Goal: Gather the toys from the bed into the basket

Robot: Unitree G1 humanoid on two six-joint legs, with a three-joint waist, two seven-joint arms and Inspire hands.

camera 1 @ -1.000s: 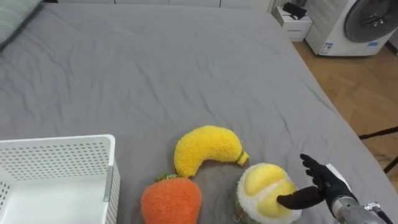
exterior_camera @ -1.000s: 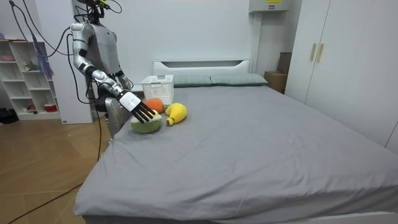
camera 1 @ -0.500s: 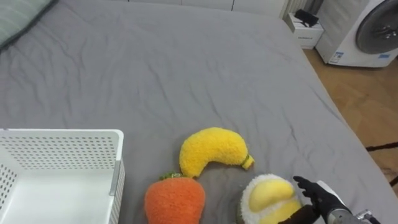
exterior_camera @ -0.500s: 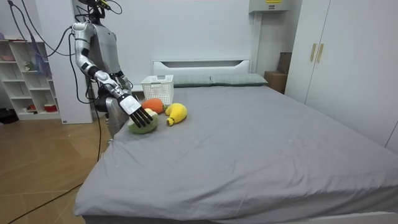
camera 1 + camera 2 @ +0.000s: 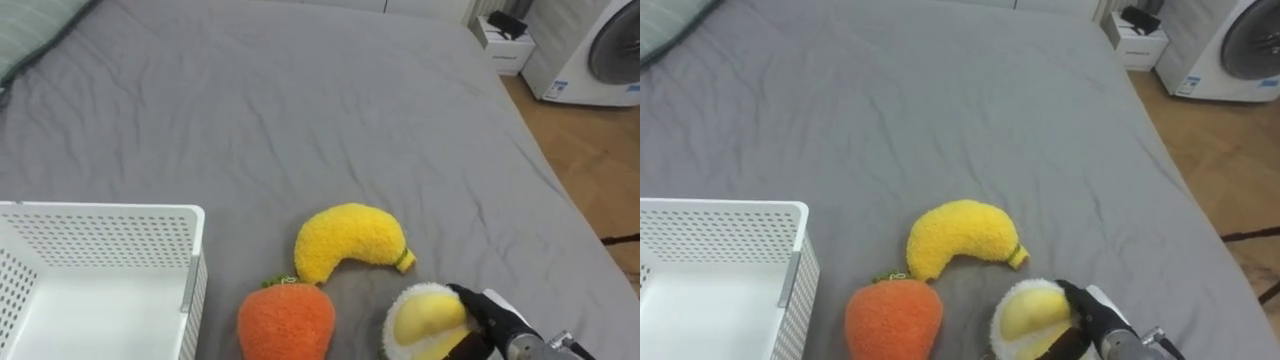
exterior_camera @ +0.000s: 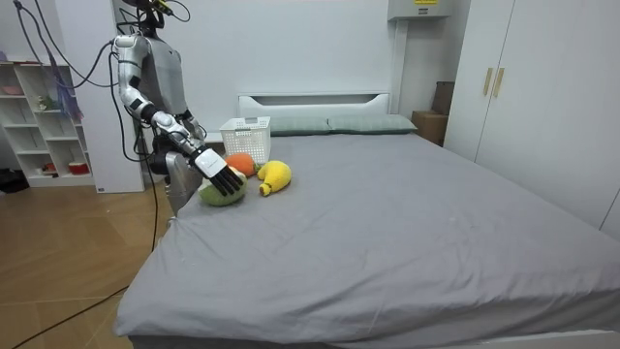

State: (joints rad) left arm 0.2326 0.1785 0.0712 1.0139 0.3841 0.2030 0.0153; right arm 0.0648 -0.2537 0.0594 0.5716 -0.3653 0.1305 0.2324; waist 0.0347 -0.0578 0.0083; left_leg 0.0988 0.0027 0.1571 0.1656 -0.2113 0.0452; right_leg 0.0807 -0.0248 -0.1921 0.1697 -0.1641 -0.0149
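Observation:
Three plush toys lie on the grey bed near its front edge: a yellow banana, an orange carrot-like toy with a green tuft, and a round yellow-and-white toy with a green underside. My right hand comes in from the lower right. Its fingers lie over the round toy's top and its thumb sits below, against the toy's right side. In the room view the robot stands at the bed's side, right hand on the round toy.
A white perforated basket stands on the bed at the lower left, beside the orange toy. Off the bed's right side are wooden floor, a washing machine and a small white stand. Pillows lie at the head of the bed.
My right hand has moved left from beside the round toy onto it, and its fingers now lie open over the top. The eye view has shifted slightly.

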